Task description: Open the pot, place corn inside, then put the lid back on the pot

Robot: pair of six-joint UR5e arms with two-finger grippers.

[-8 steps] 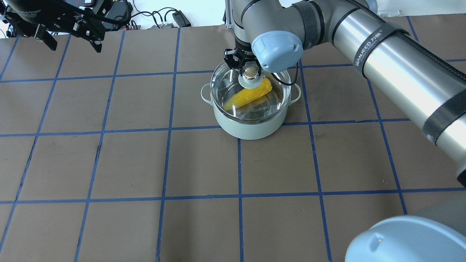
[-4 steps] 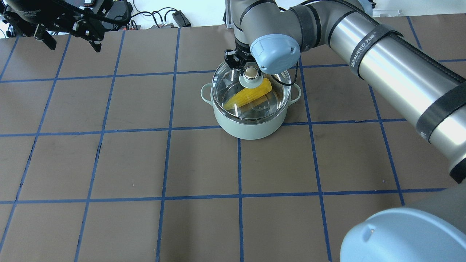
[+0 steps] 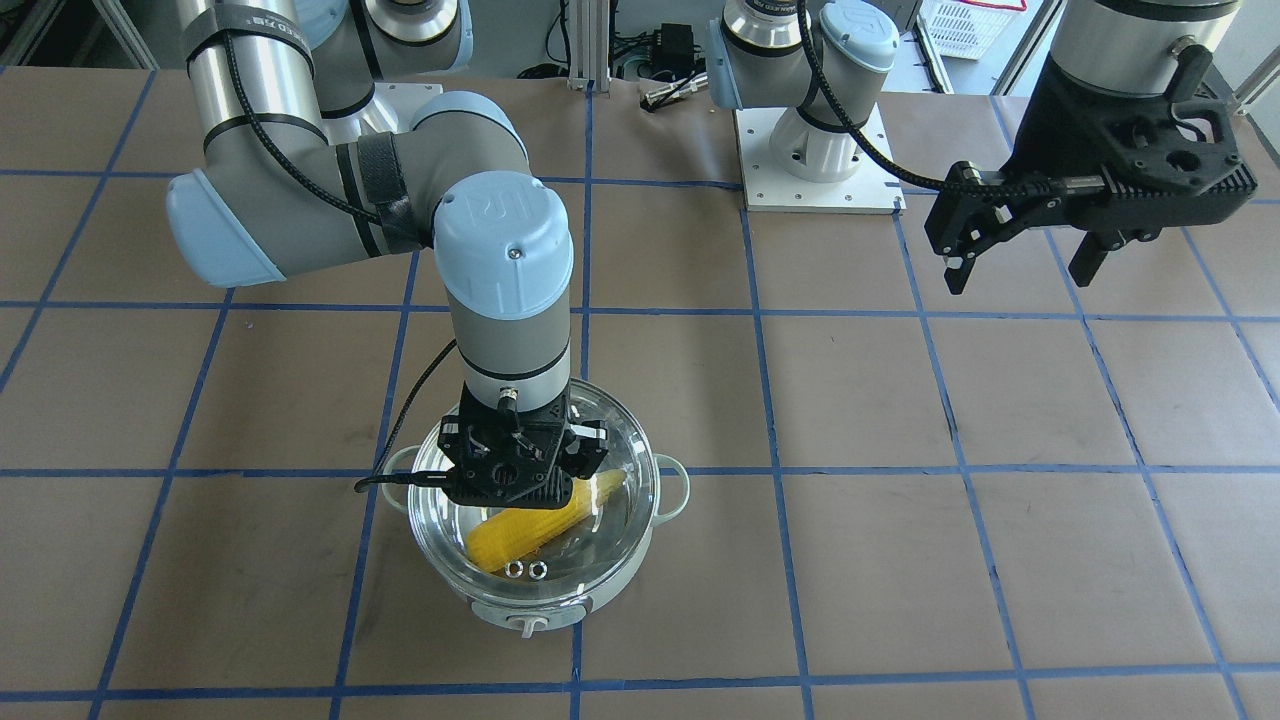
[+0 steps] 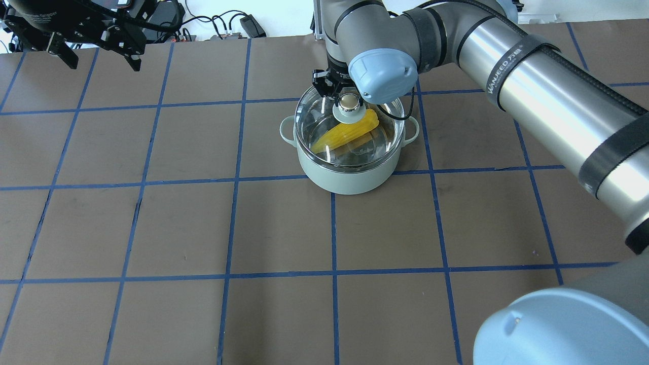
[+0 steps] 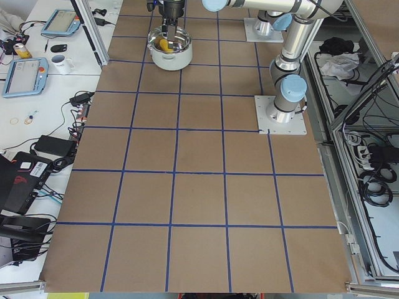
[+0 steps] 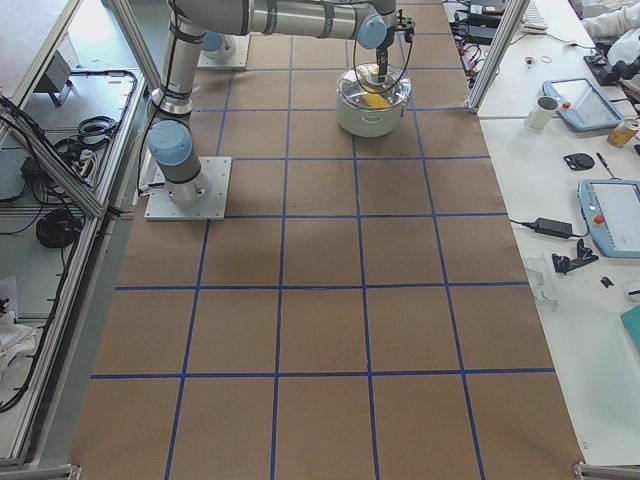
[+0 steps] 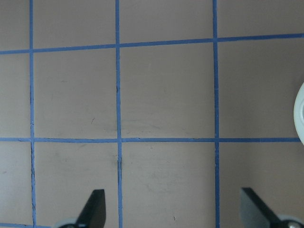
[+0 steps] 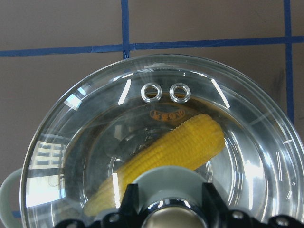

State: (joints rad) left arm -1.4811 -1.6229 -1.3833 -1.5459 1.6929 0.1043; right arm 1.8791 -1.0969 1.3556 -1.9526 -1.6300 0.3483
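Note:
The pale green pot (image 4: 345, 177) stands on the table, its control knob (image 3: 527, 624) facing away from the robot. The yellow corn (image 4: 345, 134) lies slanted inside it and also shows in the right wrist view (image 8: 180, 147). The clear glass lid (image 4: 309, 114) sits on the pot's rim. My right gripper (image 4: 349, 101) points straight down over the pot, its fingers closed on either side of the lid's shiny knob (image 8: 168, 216). My left gripper (image 4: 104, 65) is open and empty, held high over the table's left side, well away from the pot.
The table (image 4: 203, 228) is brown with a blue tape grid. Cables and a power brick (image 4: 251, 23) lie beyond its far edge. The arm bases (image 3: 815, 160) stand at the robot's side. The pot also shows in the exterior left view (image 5: 169, 59).
My right arm's forearm has shifted a little. The gripper, lid, pot and corn have stayed in place. The left arm has barely moved.

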